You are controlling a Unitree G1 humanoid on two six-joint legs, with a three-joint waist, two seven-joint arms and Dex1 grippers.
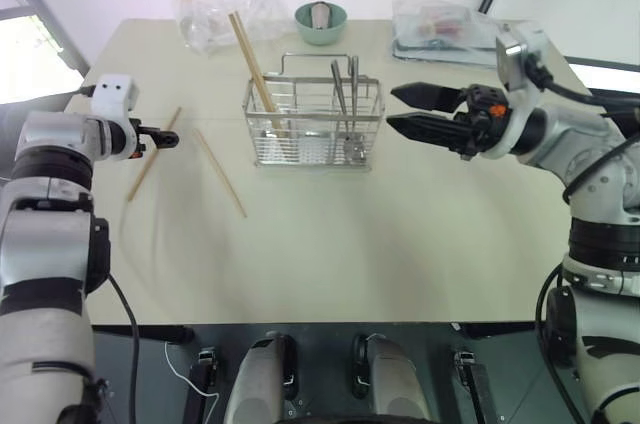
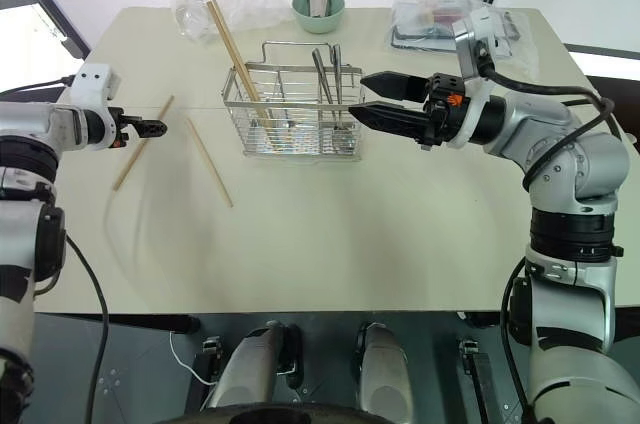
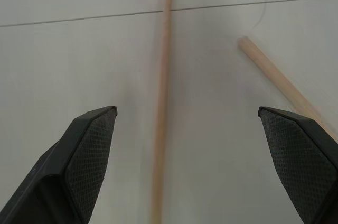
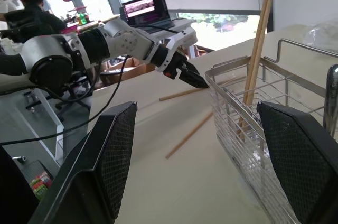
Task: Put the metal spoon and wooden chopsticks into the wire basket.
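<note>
Nearest you, the pale matte counter (image 1: 330, 254) is cut off along its front edge.

Left: your left gripper (image 1: 166, 139) hangs over the counter with its black, cross-hatched fingers (image 3: 90, 150) spread wide and empty. In the left wrist view one wooden chopstick (image 3: 161, 97) runs between them, its near end blurred, and a second wooden chopstick (image 3: 285, 86) lies aslant beside the other finger, partly hidden behind it. From the head views you see these two thin, straight, light-tan sticks lying apart on the counter, left of the wire basket (image 1: 315, 124).

Right: your right gripper (image 1: 408, 110) points level toward the basket's right end, its tapered black fingers parted with nothing between them.

Centre: the wire basket is a rectangular silver grid with a loop handle. Another pair of wooden chopsticks (image 1: 252, 62) leans in its left compartment, the tips sticking out high above the rim. Shiny metal handles (image 1: 345, 84) stand in its right compartment; you cannot make out which is the metal spoon, since the lower ends are lost behind the wires.

Far edge: a green bowl (image 1: 321, 22) sits between crumpled clear plastic bags (image 1: 215, 9) and a clear tray (image 1: 440, 29), whose contents are indistinct.
</note>
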